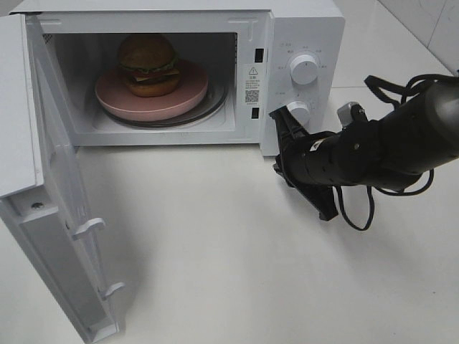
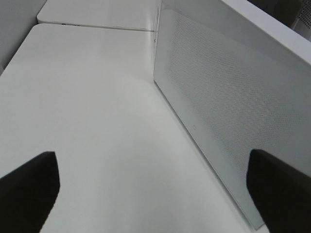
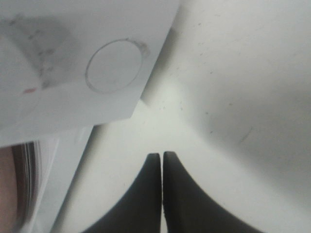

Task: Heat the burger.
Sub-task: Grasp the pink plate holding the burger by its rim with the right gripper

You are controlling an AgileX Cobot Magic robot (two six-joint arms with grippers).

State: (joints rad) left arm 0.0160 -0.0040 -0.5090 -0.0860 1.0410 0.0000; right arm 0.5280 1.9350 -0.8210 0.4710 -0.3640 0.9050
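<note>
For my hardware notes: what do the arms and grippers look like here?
Right arm: thick, black, with looping black cables, a small grey block and a white label. Right gripper: slim black tapered jaws. Left gripper: black, blunt jaws; its arm is out of view.

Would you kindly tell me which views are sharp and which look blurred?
Exterior high: sharp and evenly lit, burger clear inside the microwave. Left wrist: table sharp, end effector fingers dark and soft-edged. Right wrist: blurred throughout, microwave front washed out.
</note>
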